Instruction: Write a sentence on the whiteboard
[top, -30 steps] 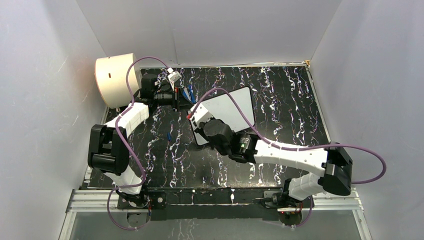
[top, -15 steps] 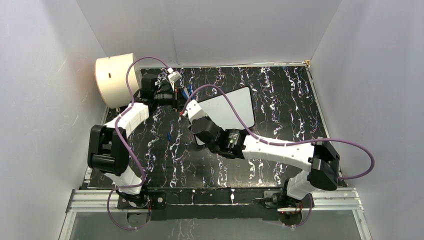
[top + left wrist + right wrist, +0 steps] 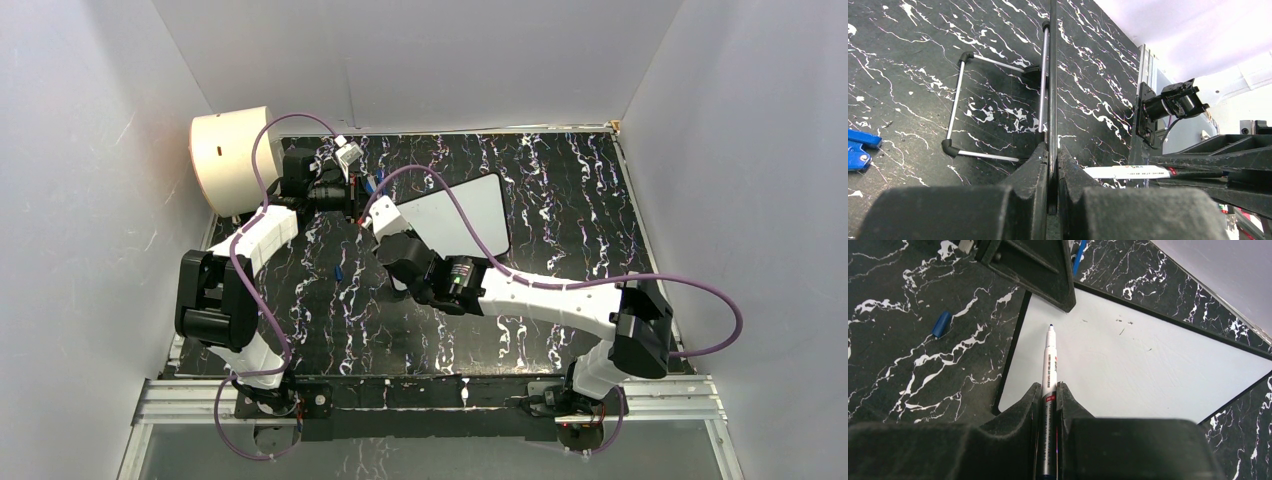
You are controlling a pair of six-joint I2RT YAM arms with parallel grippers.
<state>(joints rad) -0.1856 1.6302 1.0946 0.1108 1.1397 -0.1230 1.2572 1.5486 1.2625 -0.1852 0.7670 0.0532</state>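
Top view: bright, even, diffuse light from above; white walls (image 3: 420,60) bounce it, shadows under arms soft and faint. Neutral tone on left wall beside drum (image 3: 232,155). White veining of dark counter (image 3: 560,180) crisp. Left wrist view: upper right corner blown out white; left claw (image 3: 1052,149) dark, out of focus in foreground. Right wrist view: whiteboard (image 3: 1148,370) evenly lit, marker (image 3: 1050,355) sharp, right claw (image 3: 1049,386) blurred.

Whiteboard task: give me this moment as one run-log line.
left gripper: shut on whiteboard edge | right gripper: shut on marker, uncapped, tip over whiteboard | lettering: none yet | blue cap: on table
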